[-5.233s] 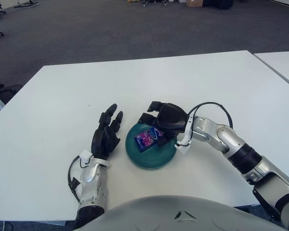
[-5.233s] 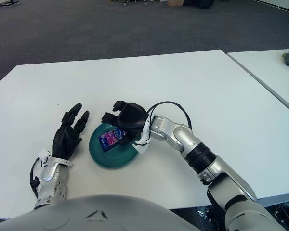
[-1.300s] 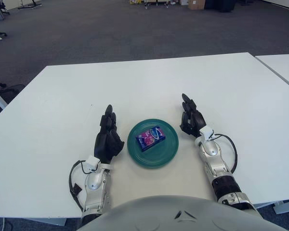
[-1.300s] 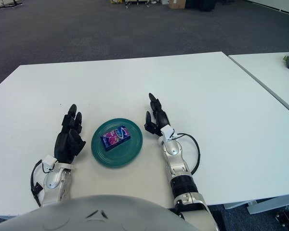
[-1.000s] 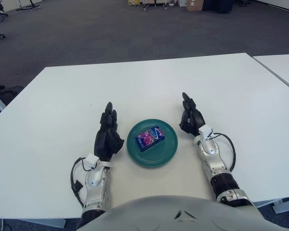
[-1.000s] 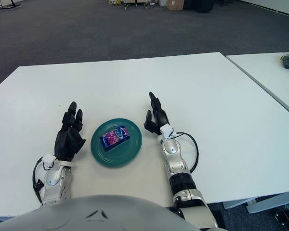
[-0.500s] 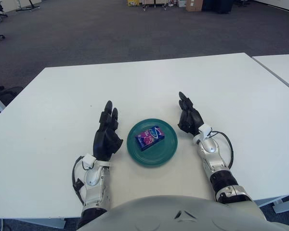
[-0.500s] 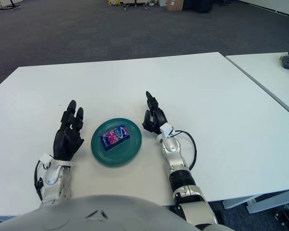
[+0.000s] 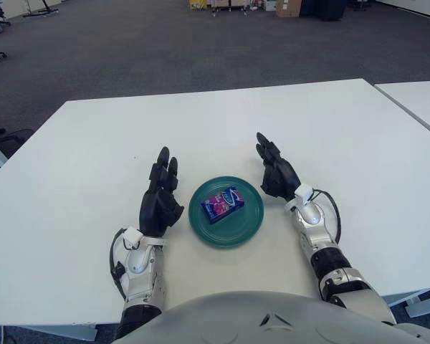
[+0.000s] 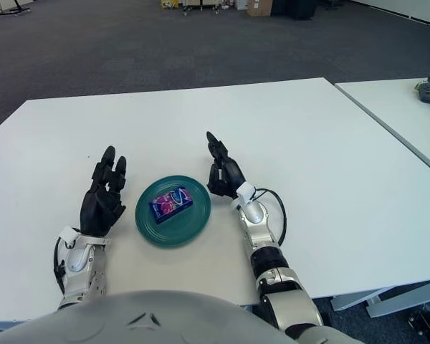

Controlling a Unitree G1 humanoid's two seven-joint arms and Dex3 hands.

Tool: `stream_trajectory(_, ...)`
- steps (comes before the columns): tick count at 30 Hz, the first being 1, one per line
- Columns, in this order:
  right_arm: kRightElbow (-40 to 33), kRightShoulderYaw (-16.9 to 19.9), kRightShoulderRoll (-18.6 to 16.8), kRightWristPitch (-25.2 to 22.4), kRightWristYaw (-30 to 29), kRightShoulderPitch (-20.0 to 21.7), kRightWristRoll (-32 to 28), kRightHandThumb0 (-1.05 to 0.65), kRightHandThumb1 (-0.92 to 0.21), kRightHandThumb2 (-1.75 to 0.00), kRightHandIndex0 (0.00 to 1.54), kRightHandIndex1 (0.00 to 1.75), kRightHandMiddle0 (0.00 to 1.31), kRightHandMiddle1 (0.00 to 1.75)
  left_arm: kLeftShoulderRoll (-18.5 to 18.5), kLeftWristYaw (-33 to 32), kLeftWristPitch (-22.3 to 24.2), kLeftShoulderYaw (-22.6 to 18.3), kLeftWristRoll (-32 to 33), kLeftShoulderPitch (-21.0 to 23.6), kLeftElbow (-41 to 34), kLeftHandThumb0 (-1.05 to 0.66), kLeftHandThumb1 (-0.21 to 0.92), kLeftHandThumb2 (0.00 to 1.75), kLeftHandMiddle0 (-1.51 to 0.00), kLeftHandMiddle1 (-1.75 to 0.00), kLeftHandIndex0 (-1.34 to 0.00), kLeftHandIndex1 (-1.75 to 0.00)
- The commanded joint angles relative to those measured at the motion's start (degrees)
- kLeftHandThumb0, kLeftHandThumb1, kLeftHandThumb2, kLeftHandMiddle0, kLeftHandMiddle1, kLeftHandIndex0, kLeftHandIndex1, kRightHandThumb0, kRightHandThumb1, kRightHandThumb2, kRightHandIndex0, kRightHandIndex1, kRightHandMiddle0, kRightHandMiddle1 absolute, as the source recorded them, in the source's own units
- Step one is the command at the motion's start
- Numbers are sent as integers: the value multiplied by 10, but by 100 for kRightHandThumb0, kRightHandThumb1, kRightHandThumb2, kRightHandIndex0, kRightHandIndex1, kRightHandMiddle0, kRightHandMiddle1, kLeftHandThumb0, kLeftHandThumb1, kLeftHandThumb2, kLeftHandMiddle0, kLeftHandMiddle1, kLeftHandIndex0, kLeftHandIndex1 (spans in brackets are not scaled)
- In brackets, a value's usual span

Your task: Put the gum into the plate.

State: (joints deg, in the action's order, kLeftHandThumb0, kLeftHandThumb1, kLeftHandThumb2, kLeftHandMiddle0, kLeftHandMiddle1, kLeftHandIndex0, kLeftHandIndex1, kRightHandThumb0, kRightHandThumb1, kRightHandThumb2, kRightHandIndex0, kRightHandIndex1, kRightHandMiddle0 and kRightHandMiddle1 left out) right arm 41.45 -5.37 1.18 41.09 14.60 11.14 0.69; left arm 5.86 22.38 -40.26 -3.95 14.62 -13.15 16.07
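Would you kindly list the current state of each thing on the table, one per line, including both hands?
gum: lying flat inside the plate, held by neither hand.
plate: flat on the table, holding the gum.
left hand: open, fingers extended, just left of the plate, holding nothing.
right hand: open, fingers extended, just right of the plate, holding nothing.
table: white, bearing the plate.

The gum pack point(image 9: 223, 205) bears printing, but no lettering on it can be read.
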Motion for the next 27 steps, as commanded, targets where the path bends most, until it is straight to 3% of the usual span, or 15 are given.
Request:
stream_trajectory(1, 92, 5, 0, 23, -3, -53, 5, -105, -92, -111, 0, 0, 0, 0, 16, 9, 6, -2, 27, -30, 65, -105, 92, 120, 0, 0, -2, -5)
stream_trajectory(4, 93, 6, 7, 5, -38, -52, 26, -105, -92, -112, 0, 0, 0, 0, 20, 1, 5, -5, 23, -29, 69, -105, 92, 118, 0, 0, -1, -4)
stream_trajectory(8, 89, -4, 20, 2, -105, -52, 73, -105, -92, -110, 0, 0, 0, 0, 15, -43, -25, -13, -38, -24, 88, -105, 92, 114, 0, 0, 0, -1)
stream_trajectory(11, 70, -27, 43, 11, -217, -56, 166, -105, -92, -106, 0, 0, 0, 0, 5, -93, -42, -28, -89, -15, 118, -105, 92, 106, 0, 0, 0, 0)
stream_trajectory(14, 59, -43, 56, 8, -276, -57, 213, -105, -92, -99, 0, 0, 0, 0, -1, -147, -57, -34, -149, -11, 128, -105, 92, 94, 0, 0, 0, 0)
stream_trajectory(19, 54, -57, 64, -9, -317, -54, 242, -105, -92, -86, 0, 0, 0, 0, -16, -279, -98, -34, -304, -7, 130, -105, 92, 84, 0, 0, 0, 0)
stream_trajectory(27, 41, -67, 70, -46, -326, -52, 254, -105, -92, -72, 0, 0, 0, 0, -44, -397, -104, -10, -411, -4, 132, -105, 92, 75, 0, 0, 0, 0)
